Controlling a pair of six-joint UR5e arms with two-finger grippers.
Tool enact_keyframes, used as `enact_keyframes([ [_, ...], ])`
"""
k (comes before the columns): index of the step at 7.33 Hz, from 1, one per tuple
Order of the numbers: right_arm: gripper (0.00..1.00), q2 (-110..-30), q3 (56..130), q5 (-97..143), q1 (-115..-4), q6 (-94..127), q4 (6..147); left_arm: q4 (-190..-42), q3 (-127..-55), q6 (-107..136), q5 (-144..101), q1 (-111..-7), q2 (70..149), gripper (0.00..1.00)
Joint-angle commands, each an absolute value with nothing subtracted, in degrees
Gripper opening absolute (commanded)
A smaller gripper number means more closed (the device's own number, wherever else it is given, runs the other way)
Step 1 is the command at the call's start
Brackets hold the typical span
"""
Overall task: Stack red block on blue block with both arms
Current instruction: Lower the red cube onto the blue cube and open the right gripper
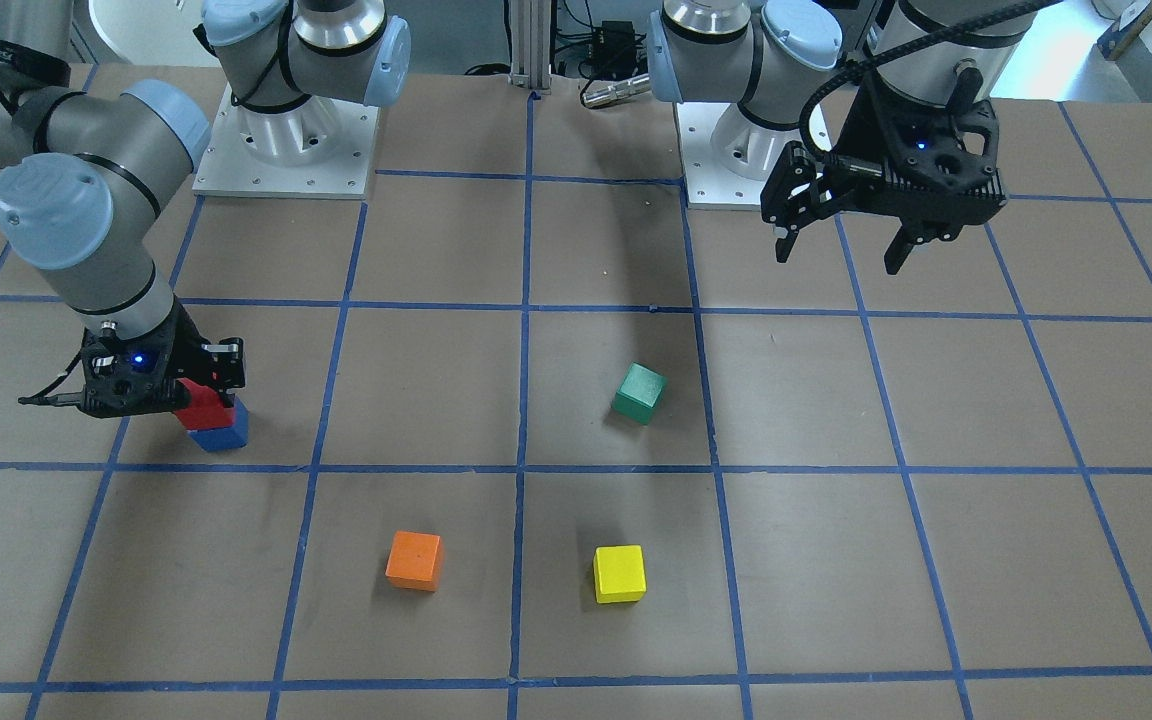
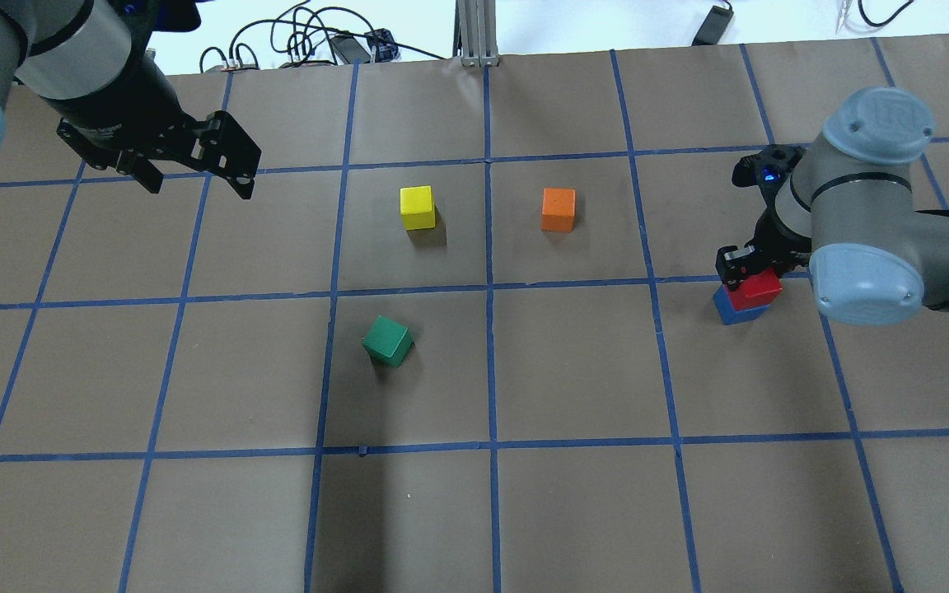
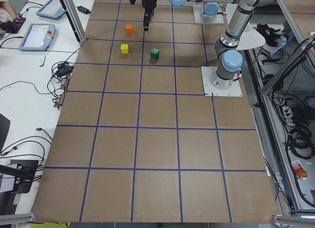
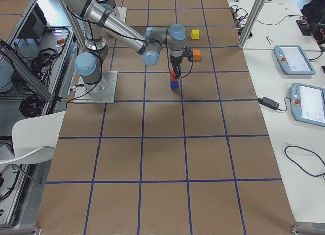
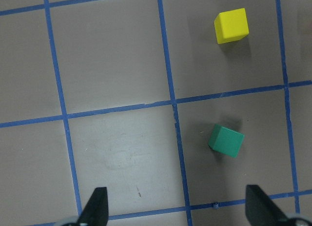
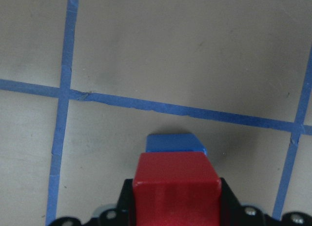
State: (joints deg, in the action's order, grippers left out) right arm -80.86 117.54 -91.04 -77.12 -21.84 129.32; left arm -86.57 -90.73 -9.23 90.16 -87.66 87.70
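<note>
Right hand (image 2: 748,278) is clamped on the red block (image 6: 175,182), jaws on two opposite side faces, low over the surface (image 1: 936,560) on the robot's right.

Red block sits on top of the blue block (image 1: 223,432). In the front view the faces meet and no gap shows. The stack is slightly offset: the right wrist view shows a strip of the blue top past the red's far edge. Blue block lies flat on the surface, just beside a line of the tape grid (image 1: 436,306).

Left hand (image 2: 198,188) has its jaws spread wide and holds nothing. It is raised off the surface on the robot's left, well apart from the stack.

Other cubes:
- green block (image 2: 387,340): near centre, twisted against the grid
- yellow block (image 2: 417,207) and orange block (image 2: 558,209): one row farther from the robot, squared to the grid, one on each side of the centre tape line, yellow on the green's side

All three are well apart from both hands.
</note>
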Motion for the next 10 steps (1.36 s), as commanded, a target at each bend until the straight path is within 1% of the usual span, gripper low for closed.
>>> enact_keyframes([
  [1, 0.00, -80.9, 117.8, -90.9, -76.6, -21.9, 129.4, -86.6, -90.7, -9.2, 90.1, -87.7, 87.7, 1.00],
  [2, 0.00, -80.9, 117.9, -90.9, -76.6, -21.9, 129.4, -86.6, -90.7, -9.2, 90.1, -87.7, 87.7, 1.00],
  [3, 0.16, -80.8, 117.8, -90.9, -76.6, -21.9, 129.4, -86.6, -90.7, -9.2, 90.1, -87.7, 87.7, 1.00],
  [4, 0.77, -80.5, 117.9, -90.8, -76.6, -21.7, 129.4, -86.6, -90.7, -9.2, 90.1, -87.7, 87.7, 1.00],
  [5, 0.98, -80.4, 117.9, -90.8, -76.6, -21.7, 129.4, -86.6, -90.7, -9.2, 90.1, -87.7, 87.7, 1.00],
  [6, 1.00, -80.4, 117.8, -90.8, -76.6, -21.8, 129.4, -86.6, -90.7, -9.2, 90.1, -87.7, 87.7, 1.00],
  [8, 1.00, -81.3, 116.9, -91.1, -76.6, -21.3, 128.0, -86.5, -90.7, -9.2, 90.1, -87.7, 87.7, 1.00],
  [9, 1.00, -81.9, 114.4, -91.1, -76.6, -21.2, 123.1, -86.6, -90.7, -9.2, 90.1, -87.7, 87.7, 1.00],
  [10, 1.00, -82.1, 109.0, -91.0, -76.9, -21.0, 115.0, -86.5, -90.7, -9.2, 90.1, -87.7, 87.7, 1.00],
])
